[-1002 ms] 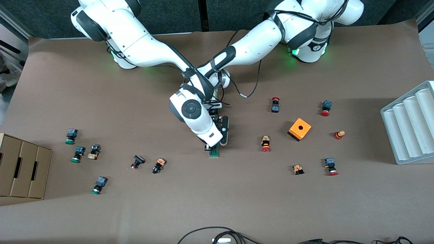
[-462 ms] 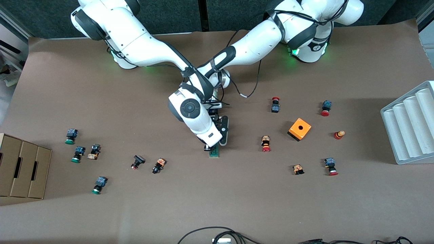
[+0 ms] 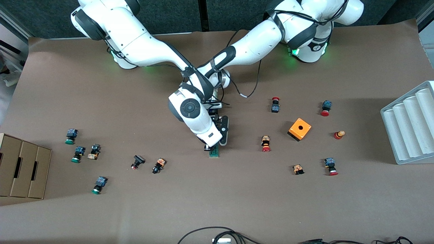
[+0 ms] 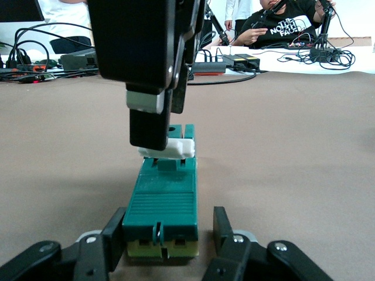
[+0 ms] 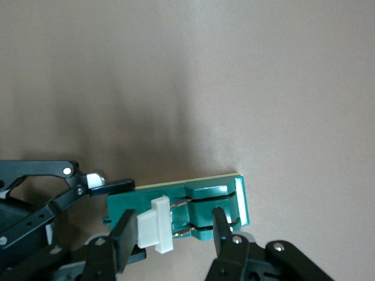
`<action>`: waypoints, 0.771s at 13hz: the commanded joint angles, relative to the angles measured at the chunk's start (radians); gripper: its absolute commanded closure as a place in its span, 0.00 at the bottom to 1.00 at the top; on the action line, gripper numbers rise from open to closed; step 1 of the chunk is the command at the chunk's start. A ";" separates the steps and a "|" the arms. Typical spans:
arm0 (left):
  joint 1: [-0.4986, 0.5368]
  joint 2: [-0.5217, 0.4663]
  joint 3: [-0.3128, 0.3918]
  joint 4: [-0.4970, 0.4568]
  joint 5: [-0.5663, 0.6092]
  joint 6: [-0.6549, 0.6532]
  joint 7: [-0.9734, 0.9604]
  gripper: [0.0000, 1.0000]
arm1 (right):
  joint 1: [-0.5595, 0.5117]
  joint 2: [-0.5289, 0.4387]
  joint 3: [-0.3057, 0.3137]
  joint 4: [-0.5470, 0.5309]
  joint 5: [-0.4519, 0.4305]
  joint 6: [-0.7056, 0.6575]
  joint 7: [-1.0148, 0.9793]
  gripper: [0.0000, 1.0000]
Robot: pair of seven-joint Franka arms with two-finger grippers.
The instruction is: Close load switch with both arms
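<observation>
The load switch [image 3: 214,153] is a narrow green block lying mid-table, with a white handle [image 5: 155,225] standing out from its top. My left gripper [image 4: 167,240] is low at the table and shut on the switch's end farther from the front camera [image 3: 219,144]. My right gripper [image 5: 171,233] comes down from above [image 3: 209,148] and is open. Its fingers straddle the white handle [image 4: 170,149] along the switch's length. One pad touches the handle; the other stands beside the green housing [image 5: 205,208]. The right arm's hand hides most of the switch in the front view.
Small push buttons lie scattered toward both ends of the table. An orange box with a hole [image 3: 299,129] sits toward the left arm's end, with a white ribbed tray [image 3: 412,123] at that edge. A cardboard box [image 3: 20,169] stands at the right arm's end.
The right arm's hand has risen slightly. The switch and the left gripper have stayed put.
</observation>
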 commanded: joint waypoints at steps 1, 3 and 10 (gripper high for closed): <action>-0.013 0.010 0.007 0.008 0.010 -0.011 0.008 0.35 | -0.018 0.011 -0.016 0.011 -0.040 0.043 -0.031 0.48; -0.013 0.010 0.007 0.008 0.010 -0.011 0.008 0.35 | -0.018 0.011 -0.016 0.011 -0.040 0.045 -0.032 0.48; -0.013 0.010 0.007 0.008 0.010 -0.011 0.009 0.35 | -0.018 0.011 -0.016 0.011 -0.041 0.046 -0.040 0.52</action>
